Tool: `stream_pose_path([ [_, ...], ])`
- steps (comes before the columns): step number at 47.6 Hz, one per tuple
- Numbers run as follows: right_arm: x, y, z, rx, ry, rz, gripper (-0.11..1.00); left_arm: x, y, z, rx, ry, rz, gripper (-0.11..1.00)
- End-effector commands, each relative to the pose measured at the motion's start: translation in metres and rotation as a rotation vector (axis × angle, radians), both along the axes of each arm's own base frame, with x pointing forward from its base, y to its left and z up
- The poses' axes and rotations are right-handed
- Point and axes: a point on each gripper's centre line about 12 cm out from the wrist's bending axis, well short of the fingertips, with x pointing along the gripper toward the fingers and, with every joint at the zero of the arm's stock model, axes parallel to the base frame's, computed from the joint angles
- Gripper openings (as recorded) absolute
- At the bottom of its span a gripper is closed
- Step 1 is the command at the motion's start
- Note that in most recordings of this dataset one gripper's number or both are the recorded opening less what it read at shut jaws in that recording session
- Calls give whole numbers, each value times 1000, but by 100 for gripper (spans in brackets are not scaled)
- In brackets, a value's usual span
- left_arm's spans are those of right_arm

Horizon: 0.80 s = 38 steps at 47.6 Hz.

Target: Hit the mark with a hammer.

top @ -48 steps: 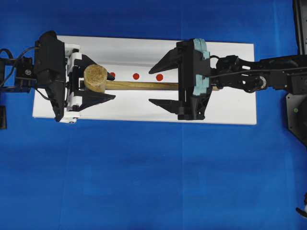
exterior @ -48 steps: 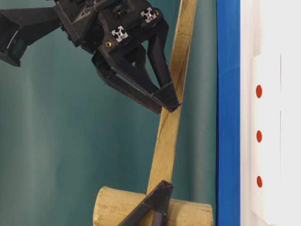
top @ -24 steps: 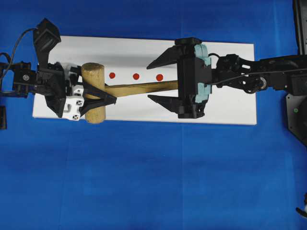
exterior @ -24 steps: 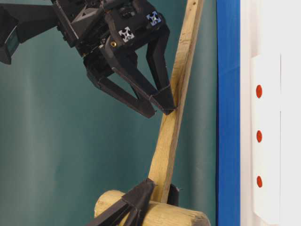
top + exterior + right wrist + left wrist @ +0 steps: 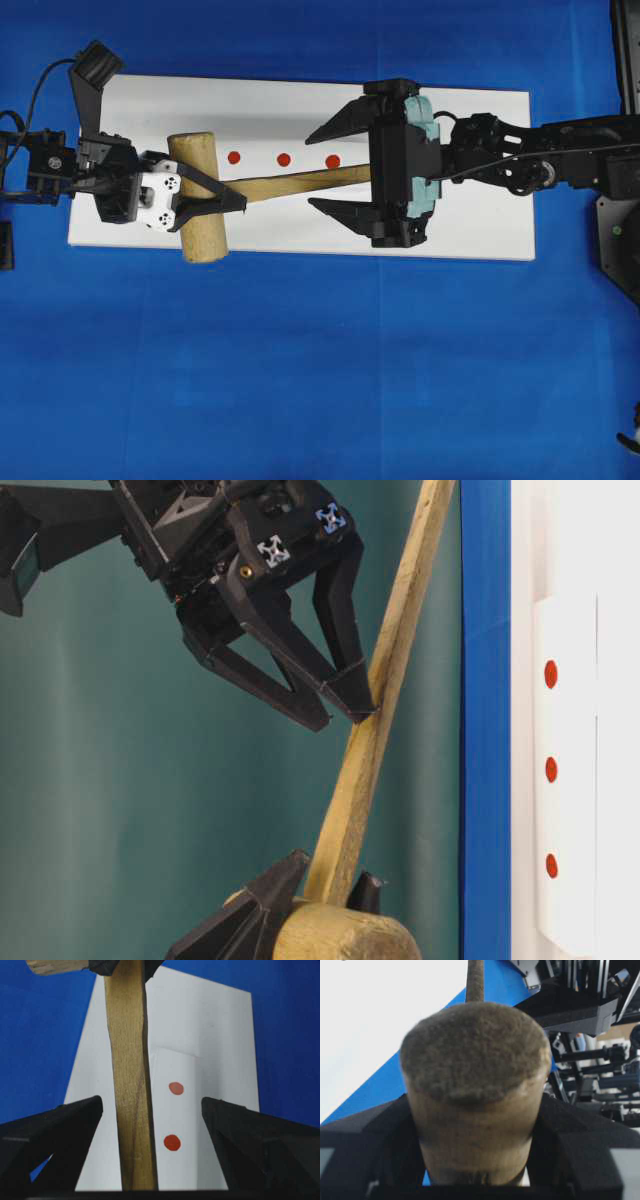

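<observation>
The hammer's thick tan head is clamped in my left gripper, which is shut on it; the head fills the left wrist view between black fingers. Its flat handle slants right, up off the board. My right gripper stands open astride the handle without touching it; its fingertips are wide apart. Three red marks lie in a row on the white board, just beyond the handle. Two marks show in the right wrist view.
The white board lies on a blue cloth. The hammer head overhangs the board's front edge. The right arm reaches in from the right side. In the table-level view the marks sit on a raised white strip.
My left gripper has rolled the hammer head from end-up to lying crosswise and shifted it toward the front edge. The handle now slants instead of lying straight. The right gripper stays open.
</observation>
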Motion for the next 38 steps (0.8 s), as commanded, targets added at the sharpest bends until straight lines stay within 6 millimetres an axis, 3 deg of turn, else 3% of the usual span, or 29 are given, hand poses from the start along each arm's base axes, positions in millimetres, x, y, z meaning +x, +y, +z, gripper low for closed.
stream_pose_path([
  [1, 7, 0, 3, -5, -12, 0, 92, 7, -1, 23, 1, -78, -4, 44],
  [16, 16, -1, -12, -11, 24, 0, 91, 11, -6, 29, -3, -95, -18, 44],
  [22, 16, -1, -12, -12, 22, -3, 83, 11, -6, 29, -3, -94, -18, 44],
  [26, 16, -1, -13, -12, 25, 0, 66, 11, -6, 29, -3, -94, -18, 44],
  [34, 15, 0, -13, -6, 35, 9, 19, 11, -6, 29, -2, -91, -17, 44],
  [38, 15, 1, -15, -3, 42, 13, 6, 11, -6, 28, -14, -84, -15, 44],
])
